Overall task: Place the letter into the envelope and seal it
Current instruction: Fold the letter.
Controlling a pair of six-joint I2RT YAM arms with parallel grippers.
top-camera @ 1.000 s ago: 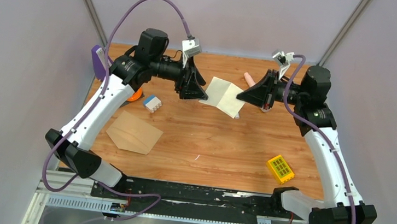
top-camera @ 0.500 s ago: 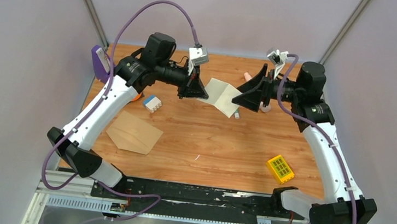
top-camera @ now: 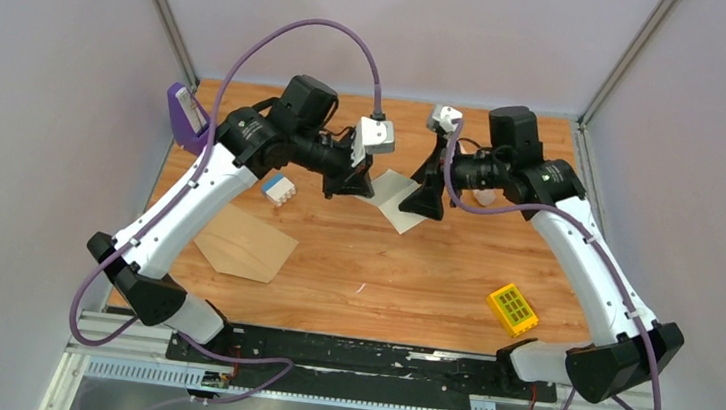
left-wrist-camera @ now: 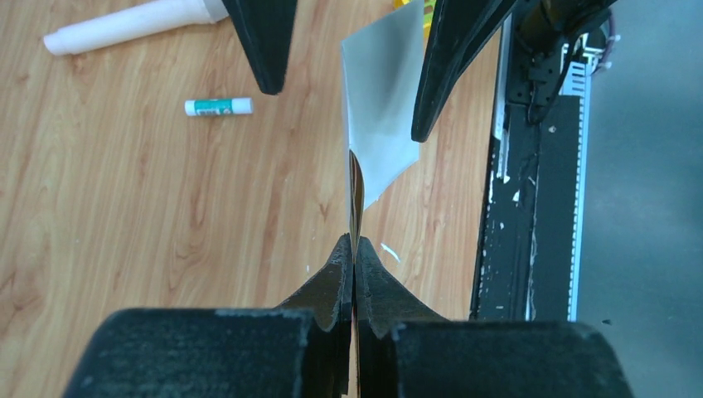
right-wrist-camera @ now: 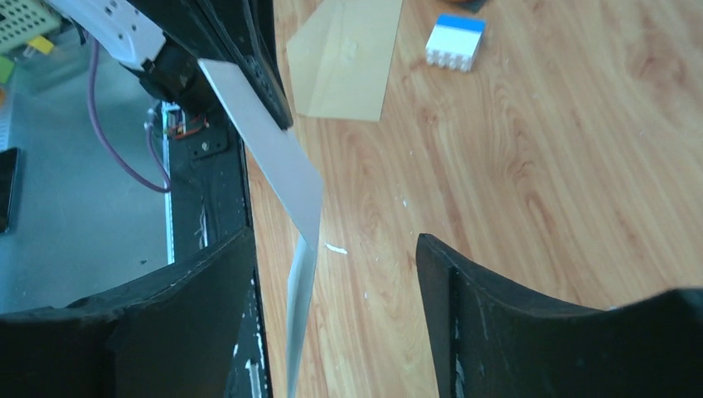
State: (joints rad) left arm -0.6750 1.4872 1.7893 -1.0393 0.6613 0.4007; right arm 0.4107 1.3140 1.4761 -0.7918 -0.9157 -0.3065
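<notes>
Currently I rate the task as early: nothing has been inserted and nothing sealed. My left gripper is closed on one edge of the letter, with its pads pressed flat together. The sheet runs edge-on out of the fingertips, lifted clear of the table. My right gripper is spread wide. The free end of the letter hangs between its fingers, close to the one on the left of the right wrist view, and as far as I can tell neither pad clamps it. In the top view the two grippers face each other tip to tip, with the sheet between them. The envelope lies flat on the table, well apart from both grippers, back toward the left arm's base and beside its forearm. Its pointed flap appears folded out; I cannot tell how far the pocket gapes. A glue stick lies on the table ahead of the left gripper, off to one side of the right gripper's fingers, and neither gripper is touching it. Remaining, in my judgement:

1. Settle the two-gripper hold.
2. Carry the letter to the envelope.
3. Slide it into the pocket.
4. Fold the flap down.
5. Press the flap shut.
</notes>
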